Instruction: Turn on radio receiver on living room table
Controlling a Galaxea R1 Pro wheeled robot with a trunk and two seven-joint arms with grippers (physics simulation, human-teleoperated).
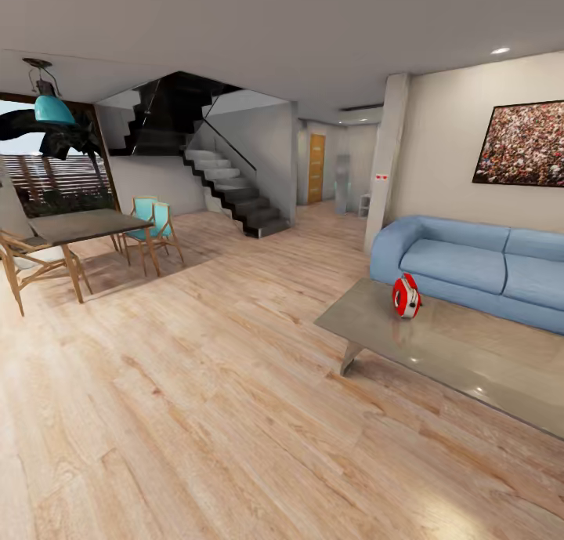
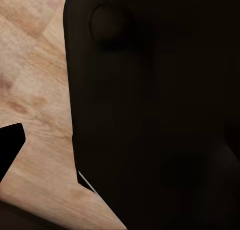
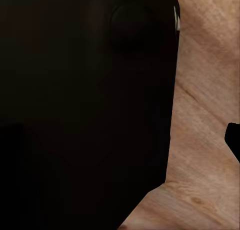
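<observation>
From where I stand, the radio receiver (image 1: 406,296) is on the grey worktop (image 1: 470,364), a low glossy table at the right side of the room. The radio stands upright near the far left corner of this worktop, just in front of the blue sofa (image 1: 478,262). It is small and bright red, with a white band on its side.

The robot is well apart from it, with open wooden floor (image 1: 196,414) between. At the far left there is a brown dining table (image 1: 78,226) with chairs, and a dark staircase (image 1: 227,187) at the back; these are not part of the task.

Both wrist views show a large dark body part of the robot and some floor beside it. I cannot tell if the left pincer or the right pincer is open or closed, because the fingers are not clear in these pictures.

I judge the step in hand is the approach: the robot has the radio in sight but cannot reach it yet. The next move calls for driving forward and to the right, stopping near the left end of the worktop, then bringing one arm up toward the radio.
</observation>
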